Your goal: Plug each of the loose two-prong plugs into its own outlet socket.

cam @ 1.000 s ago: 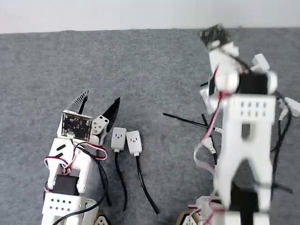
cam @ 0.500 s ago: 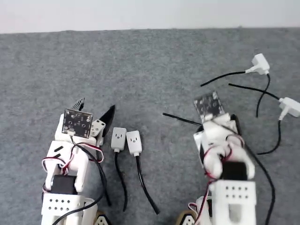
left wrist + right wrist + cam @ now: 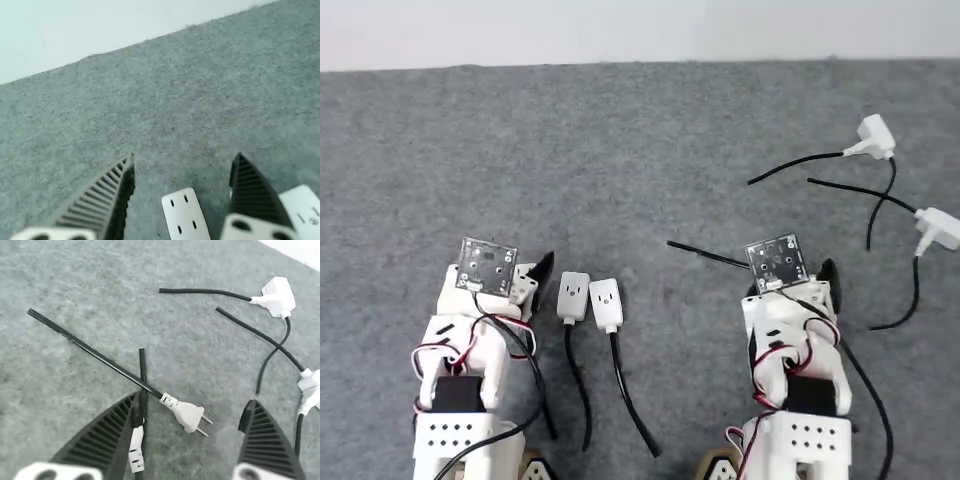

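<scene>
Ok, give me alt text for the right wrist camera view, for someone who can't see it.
A white two-prong plug on a black cord lies on grey felt matting between the open black ridged fingers of the right gripper. A second white plug lies at the edge of one finger, and two more white plugs lie farther off.

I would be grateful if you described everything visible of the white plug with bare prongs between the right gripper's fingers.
The white plug looks like moulded plastic, with two metal prongs at one end and a ribbed collar at the other, where a straight black cord leaves it. It lies flat and unplugged on the grey carpet, between the open fingers of the right gripper, touching neither.
</scene>
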### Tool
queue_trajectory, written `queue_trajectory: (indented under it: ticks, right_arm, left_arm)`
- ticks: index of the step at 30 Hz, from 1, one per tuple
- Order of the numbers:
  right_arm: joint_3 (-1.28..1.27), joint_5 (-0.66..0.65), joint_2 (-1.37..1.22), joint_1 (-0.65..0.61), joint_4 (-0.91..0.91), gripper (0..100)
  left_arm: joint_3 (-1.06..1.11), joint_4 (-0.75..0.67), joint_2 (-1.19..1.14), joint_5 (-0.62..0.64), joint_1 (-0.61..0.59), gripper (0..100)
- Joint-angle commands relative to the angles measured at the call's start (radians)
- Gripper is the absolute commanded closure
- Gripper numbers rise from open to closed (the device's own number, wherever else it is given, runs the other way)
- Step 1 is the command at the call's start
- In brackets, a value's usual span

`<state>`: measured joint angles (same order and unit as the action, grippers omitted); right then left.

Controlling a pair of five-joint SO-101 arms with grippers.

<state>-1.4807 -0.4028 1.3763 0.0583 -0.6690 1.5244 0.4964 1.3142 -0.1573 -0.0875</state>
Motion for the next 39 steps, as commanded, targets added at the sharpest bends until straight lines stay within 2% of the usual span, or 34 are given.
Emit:
queue_trajectory:
  ticks: [1, 8, 13, 20, 39]
  right_arm:
    - [0.009, 0.015, 0.015, -0.025, 0.018, 70.4]
    - [-0.012, 0.018, 0.022, -0.030, 0.021, 70.7]
    - [-0.012, 0.018, 0.022, -0.035, 0.021, 79.1]
    - [-0.023, 0.014, 0.015, -0.077, 0.019, 76.4]
    - [-0.035, 0.012, 0.013, -0.081, 0.036, 76.4]
  left_arm:
    - [-0.008, 0.002, 0.014, -0.008, 0.000, 70]
    - [-0.007, 0.002, 0.014, -0.006, 0.002, 70]
    - [-0.007, 0.002, 0.014, -0.006, 0.002, 70]
    - [-0.008, 0.003, 0.014, -0.008, 0.003, 70]
    - [0.008, -0.008, 0.012, -0.008, 0.014, 70]
